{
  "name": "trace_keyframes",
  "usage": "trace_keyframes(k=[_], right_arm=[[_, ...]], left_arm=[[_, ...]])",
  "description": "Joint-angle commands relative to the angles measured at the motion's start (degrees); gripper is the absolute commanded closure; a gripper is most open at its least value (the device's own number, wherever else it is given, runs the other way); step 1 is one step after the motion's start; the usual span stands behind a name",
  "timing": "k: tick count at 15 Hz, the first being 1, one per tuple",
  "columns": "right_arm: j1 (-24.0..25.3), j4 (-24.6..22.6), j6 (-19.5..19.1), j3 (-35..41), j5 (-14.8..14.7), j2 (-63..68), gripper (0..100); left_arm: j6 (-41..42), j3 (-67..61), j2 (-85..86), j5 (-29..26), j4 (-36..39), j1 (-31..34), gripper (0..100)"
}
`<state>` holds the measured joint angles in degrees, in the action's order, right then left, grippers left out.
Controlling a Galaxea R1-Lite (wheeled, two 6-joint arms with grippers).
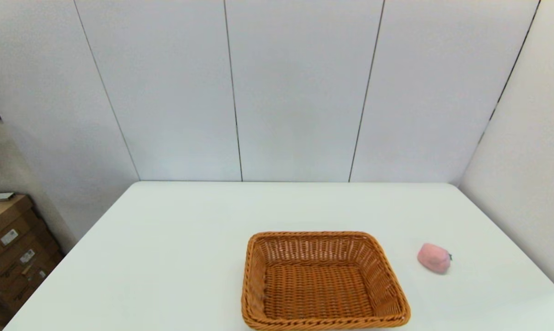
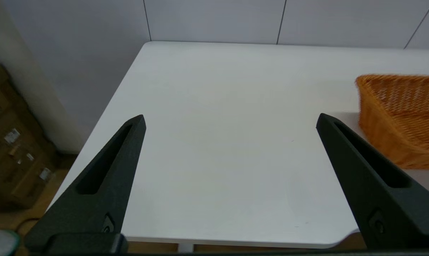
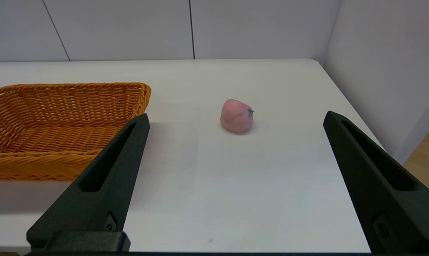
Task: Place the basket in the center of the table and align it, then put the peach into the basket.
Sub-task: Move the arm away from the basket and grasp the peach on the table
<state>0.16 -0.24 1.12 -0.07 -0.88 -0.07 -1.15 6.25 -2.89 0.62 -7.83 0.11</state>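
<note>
The orange-brown wicker basket (image 1: 323, 280) (image 2: 403, 117) (image 3: 61, 124) sits empty on the white table (image 1: 189, 257), near its front edge and slightly right of the middle. The pink peach (image 1: 434, 258) (image 3: 237, 116) lies on the table to the right of the basket, apart from it, its green stem pointing right. Neither arm shows in the head view. My left gripper (image 2: 230, 119) is open over the table's front left part, the basket off to its right. My right gripper (image 3: 236, 117) is open near the front right edge, with the peach farther off, in line with the gap between its fingers.
Stacked cardboard boxes (image 1: 10, 248) (image 2: 11, 142) stand on the floor left of the table. White wall panels close off the back and the right side. The table's right edge (image 3: 356, 117) drops to a wooden floor.
</note>
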Motion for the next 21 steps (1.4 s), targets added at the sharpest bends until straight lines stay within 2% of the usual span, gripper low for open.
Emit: trace_keyframes(k=[1,5,9,11,13,14,15,17,18,21], right_arm=[[0.0,0.0,0.0,0.0,0.0,0.1,0],[0.0,0.0,0.0,0.1,0.0,0.1,0],[0.0,0.9,-0.5,-0.3,-0.1,0.1,0],[0.0,4.6,-2.2,-2.0,0.5,3.1,0],[0.0,11.5,-2.4,-8.1,0.0,10.7,0],[0.0,14.3,-2.4,-11.3,0.0,18.1,0],[0.0,14.5,-2.5,-13.8,0.4,25.9,0],[0.0,12.1,-2.5,-19.4,0.4,42.8,0],[0.0,8.7,-2.8,-20.7,0.4,50.5,0],[0.3,-8.0,-2.7,-22.1,-0.1,75.5,0]], left_arm=[[2.6,-6.3,3.0,-0.2,7.7,0.0,0],[-3.1,-6.3,3.0,1.0,7.9,0.0,0],[-3.3,-6.3,3.0,1.4,7.9,0.0,0],[-3.4,-6.3,3.0,1.4,7.9,0.0,0],[-3.3,-6.3,3.0,1.4,7.9,0.0,0],[-3.4,-6.3,3.0,1.4,7.9,0.0,0],[-3.3,-6.3,3.0,1.4,7.9,0.0,0],[-3.3,-6.3,3.0,1.4,7.9,0.0,0],[-3.3,-6.3,3.0,1.4,7.9,0.0,0],[-3.3,-6.3,3.0,1.4,7.9,0.0,0]])
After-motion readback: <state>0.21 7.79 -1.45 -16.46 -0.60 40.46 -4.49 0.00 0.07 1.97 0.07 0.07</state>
